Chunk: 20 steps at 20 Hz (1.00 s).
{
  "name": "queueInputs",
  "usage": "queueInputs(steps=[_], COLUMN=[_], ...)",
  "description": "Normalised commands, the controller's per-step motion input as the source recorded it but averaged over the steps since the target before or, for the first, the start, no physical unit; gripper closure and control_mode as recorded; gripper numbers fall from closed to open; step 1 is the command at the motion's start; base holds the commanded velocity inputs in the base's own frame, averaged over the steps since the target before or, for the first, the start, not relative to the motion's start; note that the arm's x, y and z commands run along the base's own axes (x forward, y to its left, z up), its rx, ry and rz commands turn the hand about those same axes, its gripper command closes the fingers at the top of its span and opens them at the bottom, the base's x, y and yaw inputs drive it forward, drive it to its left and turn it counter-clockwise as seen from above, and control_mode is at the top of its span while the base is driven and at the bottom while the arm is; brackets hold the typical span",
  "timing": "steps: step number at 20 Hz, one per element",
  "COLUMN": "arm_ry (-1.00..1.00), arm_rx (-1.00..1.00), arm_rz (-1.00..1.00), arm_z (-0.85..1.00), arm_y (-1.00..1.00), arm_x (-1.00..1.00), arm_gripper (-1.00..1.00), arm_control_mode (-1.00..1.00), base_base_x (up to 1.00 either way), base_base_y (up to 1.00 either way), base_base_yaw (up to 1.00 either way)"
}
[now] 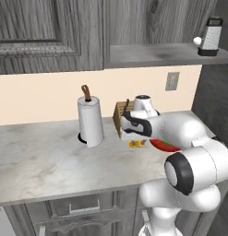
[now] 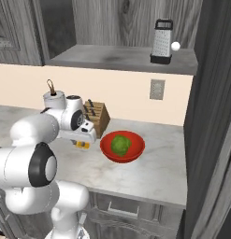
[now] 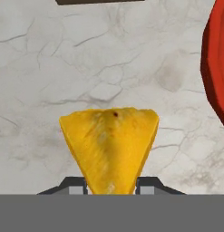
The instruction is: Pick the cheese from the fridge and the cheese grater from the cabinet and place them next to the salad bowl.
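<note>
My gripper [image 3: 111, 183] is shut on the cheese [image 3: 109, 147], a yellow-orange wedge held over the marble counter [image 3: 86, 68]. In the base views the cheese [image 1: 136, 144] [image 2: 83, 144] hangs under the hand just left of the red salad bowl [image 2: 122, 146] with its green lettuce ball; the bowl's rim [image 3: 215, 63] shows at the right of the hand view. The silver cheese grater [image 2: 162, 41] [image 1: 211, 37] stands upright on the cabinet shelf [image 2: 121, 58] above. The fridge is out of view.
A wooden knife block [image 2: 97, 116] stands behind the hand against the wall. A paper towel roll [image 1: 90, 120] stands to the left on the counter. A wall outlet [image 2: 157, 89] sits above the bowl. A tall dark panel [image 2: 210, 116] bounds the counter on the right.
</note>
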Motion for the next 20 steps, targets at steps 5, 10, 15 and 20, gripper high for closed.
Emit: queueInputs(steps=[5,10,15,20], arm_ry=[0.00,0.00,-0.08,-0.17], arm_rx=[0.00,0.00,0.00,0.00], arm_rz=[-0.02,-0.02,0.00,0.00], arm_z=[-0.14,-0.19,-0.22,-0.22], arm_y=[-0.03,-0.01,0.00,0.00], arm_x=[0.06,0.07,0.13,0.06], arm_gripper=[1.00,1.00,1.00,1.00], arm_control_mode=[-1.00,-1.00,-1.00,-1.00], base_base_x=[0.00,0.00,0.00,0.00], base_base_y=[0.00,0.00,0.00,0.00], base_base_yaw=[0.00,0.00,0.00,0.00])
